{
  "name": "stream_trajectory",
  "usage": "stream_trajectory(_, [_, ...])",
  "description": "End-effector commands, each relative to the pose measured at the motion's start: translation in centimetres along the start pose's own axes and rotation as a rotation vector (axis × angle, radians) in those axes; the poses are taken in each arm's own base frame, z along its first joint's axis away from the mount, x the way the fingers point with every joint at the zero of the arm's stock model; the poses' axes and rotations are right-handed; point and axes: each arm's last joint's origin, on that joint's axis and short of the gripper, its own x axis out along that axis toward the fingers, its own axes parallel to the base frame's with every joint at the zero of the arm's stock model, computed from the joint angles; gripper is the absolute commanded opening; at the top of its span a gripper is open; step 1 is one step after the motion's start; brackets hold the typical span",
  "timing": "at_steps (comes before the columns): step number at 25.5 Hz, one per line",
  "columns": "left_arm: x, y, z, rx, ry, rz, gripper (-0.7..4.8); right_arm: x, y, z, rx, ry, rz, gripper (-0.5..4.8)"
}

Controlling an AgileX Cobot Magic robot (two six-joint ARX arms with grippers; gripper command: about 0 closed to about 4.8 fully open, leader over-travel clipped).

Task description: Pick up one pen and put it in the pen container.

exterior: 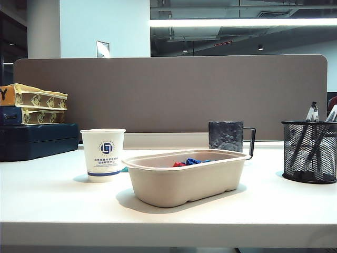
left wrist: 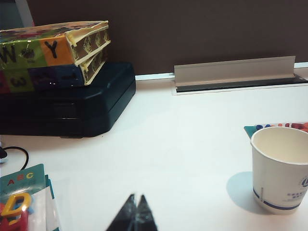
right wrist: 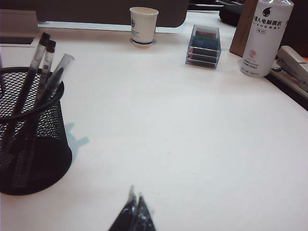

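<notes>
On white desk, right end: pen container [exterior: 309, 152], black wire mesh, upright, already stocked with several pens [right wrist: 44, 72]; both grippers empty.
Left gripper [left wrist: 135, 204] hovers over bare table [left wrist: 183, 159] near paper cup [left wrist: 280, 168], jaws pressed together, nothing held. Right gripper [right wrist: 136, 204] hovers just beside the container, jaws likewise together and empty. No loose pen visible on the table; beige tray [exterior: 184, 179] holds coloured items, unidentifiable. Judgement: placement appears complete, or no pick begun; the views cannot tell which.
</notes>
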Motion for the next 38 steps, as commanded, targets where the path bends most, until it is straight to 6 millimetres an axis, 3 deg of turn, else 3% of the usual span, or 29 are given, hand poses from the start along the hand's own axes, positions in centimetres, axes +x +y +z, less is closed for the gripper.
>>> stream_trajectory(1, [0.0, 0.0, 0.2, -0.002, -0.008, 0.007, -0.06, 0.0, 0.0, -0.1, 0.007, -0.007, -0.007, -0.03])
stream_trajectory(15, [0.0, 0.6, 0.7, 0.033, -0.048, 0.128, -0.06, 0.0, 0.0, 0.0, 0.008, -0.008, -0.006, -0.02])
stream_trajectory(26, [0.1, 0.6, 0.7, 0.037, -0.055, 0.094, -0.05, 0.0, 0.0, 0.0, 0.012, -0.008, -0.003, -0.01])
stream_trajectory(38, [-0.2, -0.9, 0.4, -0.121, -0.045, -0.435, -0.06, 0.0, 0.0, 0.0, 0.011, -0.009, -0.006, -0.01])
